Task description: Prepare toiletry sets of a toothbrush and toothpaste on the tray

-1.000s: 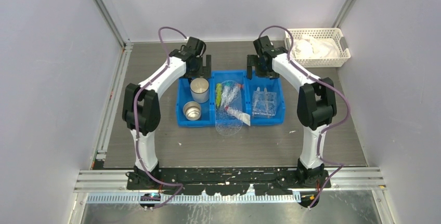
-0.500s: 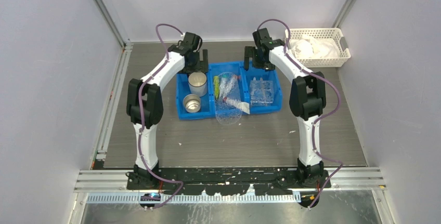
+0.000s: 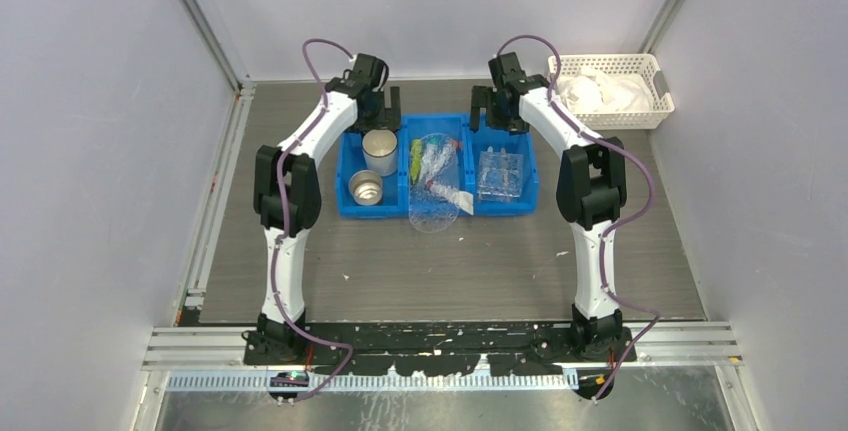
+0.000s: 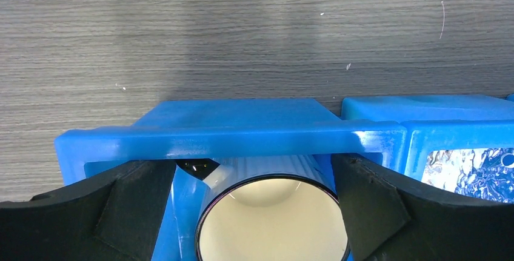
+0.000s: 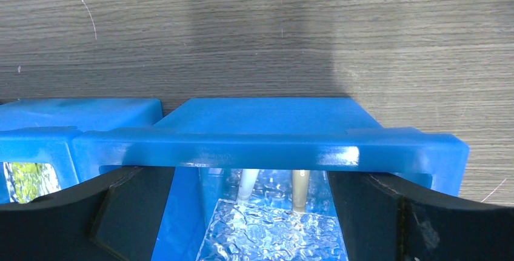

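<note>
Start of task: left hand [image 3: 388, 123] and right hand [image 3: 498, 121] both hang spread at the far rim of the blue bin [image 4: 242, 140], whose right compartment holds the tray [image 3: 500, 173], with two pale sticks, and whose middle compartment holds the packets [image 3: 432, 166], none yet laid out.

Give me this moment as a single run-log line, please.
left gripper open at blue bin far rim | right gripper open, same rim | tray in right compartment | toiletry sets in middle compartment
</note>
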Robot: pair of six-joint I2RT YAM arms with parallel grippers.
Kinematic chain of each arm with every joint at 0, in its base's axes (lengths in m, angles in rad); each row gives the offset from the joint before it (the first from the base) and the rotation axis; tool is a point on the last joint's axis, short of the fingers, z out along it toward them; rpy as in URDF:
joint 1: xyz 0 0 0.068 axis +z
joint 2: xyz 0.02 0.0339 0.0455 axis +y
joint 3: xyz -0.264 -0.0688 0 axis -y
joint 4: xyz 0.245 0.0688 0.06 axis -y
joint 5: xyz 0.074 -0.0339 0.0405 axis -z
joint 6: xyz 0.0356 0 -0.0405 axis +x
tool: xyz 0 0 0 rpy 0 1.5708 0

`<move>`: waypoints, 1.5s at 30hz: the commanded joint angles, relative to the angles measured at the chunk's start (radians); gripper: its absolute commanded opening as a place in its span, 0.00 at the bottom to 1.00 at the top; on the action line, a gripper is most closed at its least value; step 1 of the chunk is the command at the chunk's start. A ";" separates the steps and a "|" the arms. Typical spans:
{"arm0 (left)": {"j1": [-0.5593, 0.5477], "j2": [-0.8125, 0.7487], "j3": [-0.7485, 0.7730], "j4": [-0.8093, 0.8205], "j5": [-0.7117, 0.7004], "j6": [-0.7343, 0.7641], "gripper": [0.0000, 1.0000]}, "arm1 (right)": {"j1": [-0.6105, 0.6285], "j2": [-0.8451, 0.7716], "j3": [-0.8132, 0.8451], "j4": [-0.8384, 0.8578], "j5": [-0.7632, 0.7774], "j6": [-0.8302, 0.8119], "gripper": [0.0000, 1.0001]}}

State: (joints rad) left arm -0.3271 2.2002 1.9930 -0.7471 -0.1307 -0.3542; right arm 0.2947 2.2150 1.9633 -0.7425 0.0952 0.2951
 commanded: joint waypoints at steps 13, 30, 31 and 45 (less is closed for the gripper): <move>0.028 0.053 0.144 -0.037 0.002 0.057 1.00 | -0.034 0.062 0.174 -0.017 -0.034 0.002 1.00; 0.030 -0.310 0.005 0.006 0.035 0.046 1.00 | -0.038 -0.394 -0.081 0.047 0.033 0.064 1.00; 0.028 -0.360 -0.057 0.020 0.051 0.032 1.00 | -0.045 -0.442 -0.135 0.063 0.000 0.109 1.00; 0.026 -1.071 -0.877 0.222 0.269 -0.226 1.00 | 0.066 -1.184 -1.293 0.737 -0.133 0.819 1.00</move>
State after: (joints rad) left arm -0.3035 1.2140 1.2072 -0.5610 0.0975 -0.5156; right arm 0.2401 1.2152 0.7799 -0.1780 -0.2085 0.9253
